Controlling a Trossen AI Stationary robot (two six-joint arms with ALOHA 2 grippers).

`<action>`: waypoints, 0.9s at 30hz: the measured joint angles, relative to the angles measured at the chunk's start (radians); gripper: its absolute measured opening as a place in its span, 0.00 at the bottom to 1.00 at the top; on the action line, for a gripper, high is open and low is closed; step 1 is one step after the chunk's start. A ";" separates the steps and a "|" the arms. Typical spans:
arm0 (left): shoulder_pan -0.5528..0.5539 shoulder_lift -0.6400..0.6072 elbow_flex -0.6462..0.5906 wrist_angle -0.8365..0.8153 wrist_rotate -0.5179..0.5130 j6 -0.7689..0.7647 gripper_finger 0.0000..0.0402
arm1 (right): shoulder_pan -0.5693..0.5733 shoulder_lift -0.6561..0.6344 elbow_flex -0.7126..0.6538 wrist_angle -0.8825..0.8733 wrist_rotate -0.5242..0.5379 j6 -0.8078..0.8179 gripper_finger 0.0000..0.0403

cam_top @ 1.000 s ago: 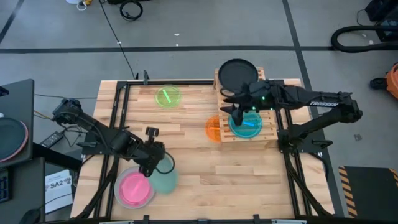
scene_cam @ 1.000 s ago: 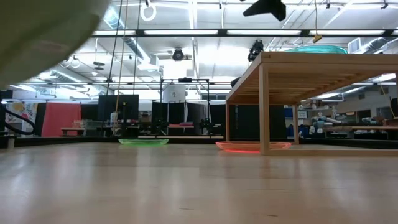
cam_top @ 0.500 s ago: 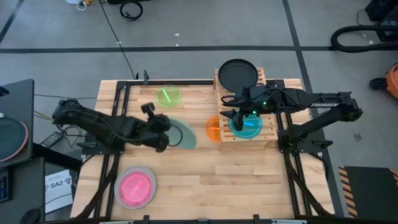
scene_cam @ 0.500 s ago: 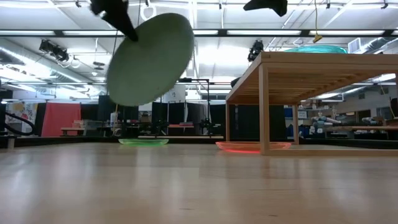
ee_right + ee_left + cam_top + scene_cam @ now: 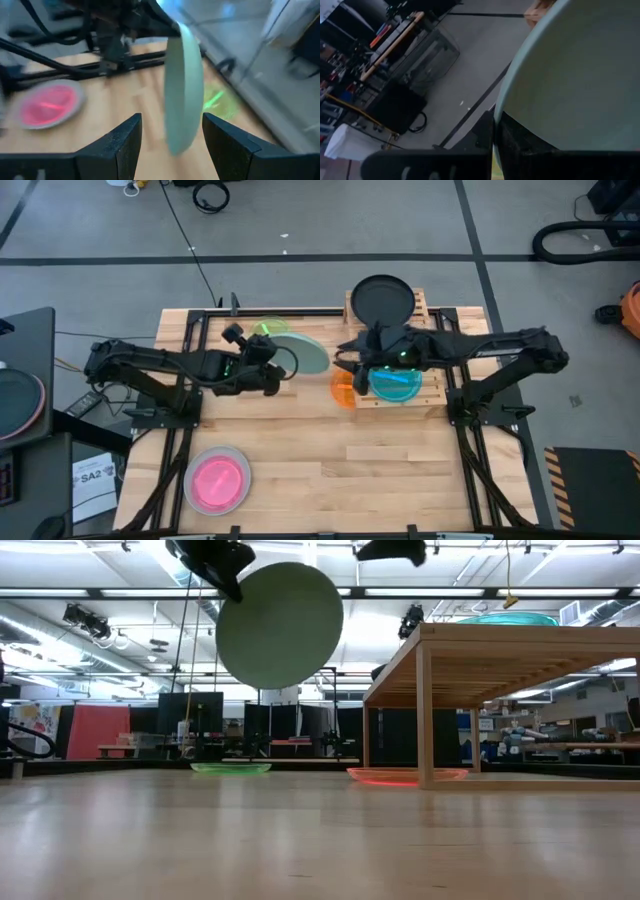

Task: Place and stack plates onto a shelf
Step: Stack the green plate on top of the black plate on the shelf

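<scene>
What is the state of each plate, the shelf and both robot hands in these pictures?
Mint green plate: held tilted in the air.
Left hand: shut on it.
Right hand: open, facing it.
Black plate: on the shelf.
Cyan plate: on shelf.
Pink plate: on table.

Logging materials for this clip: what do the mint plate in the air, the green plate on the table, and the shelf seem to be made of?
Mint plate: opaque, matte, likely plastic or melamine.
Green plate: translucent, glowing at the edges, probably tinted plastic.
Shelf: pale unfinished wood, visible slats and square legs.
</scene>
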 joint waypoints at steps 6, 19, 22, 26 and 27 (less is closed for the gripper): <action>0.026 0.000 0.000 0.002 0.003 0.000 0.04 | 0.036 0.099 0.000 0.189 0.252 -0.217 0.53; 0.026 0.000 0.000 0.009 0.004 0.000 0.04 | 0.070 0.318 0.000 0.527 0.647 -0.568 0.51; 0.026 0.000 0.000 0.009 0.004 0.000 0.04 | 0.070 0.355 0.000 0.595 0.701 -0.648 0.51; 0.026 0.000 0.000 0.009 0.004 0.000 0.04 | 0.070 0.387 0.000 0.627 0.722 -0.696 0.49; 0.026 0.000 0.000 0.009 0.004 0.000 0.04 | 0.070 0.393 0.000 0.636 0.723 -0.703 0.48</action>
